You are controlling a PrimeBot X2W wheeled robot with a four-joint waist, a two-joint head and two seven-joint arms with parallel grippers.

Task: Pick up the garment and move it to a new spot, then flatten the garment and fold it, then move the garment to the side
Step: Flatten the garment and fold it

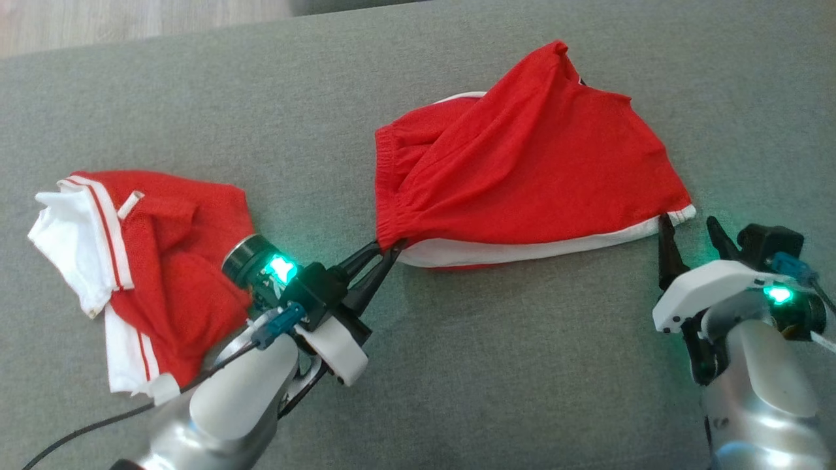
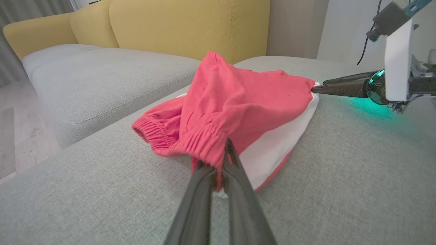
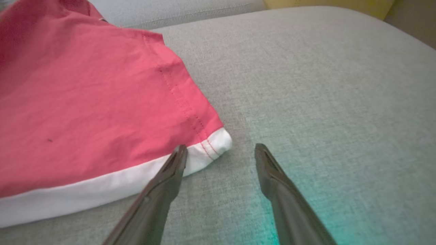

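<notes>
left fingers [image 2: 197,204] pinch red shorts [image 2: 238,102] on grey sofa cushion [image 2: 340,187]; yellow backrest [image 2: 170,27] behind

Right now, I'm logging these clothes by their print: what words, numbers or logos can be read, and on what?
No text can be read.
Jersey: crumpled, red with white sleeves and stripe trim; no lettering shows.
Shorts: plain red with a white band; a small dark patch at the far edge is too small to read.
</notes>
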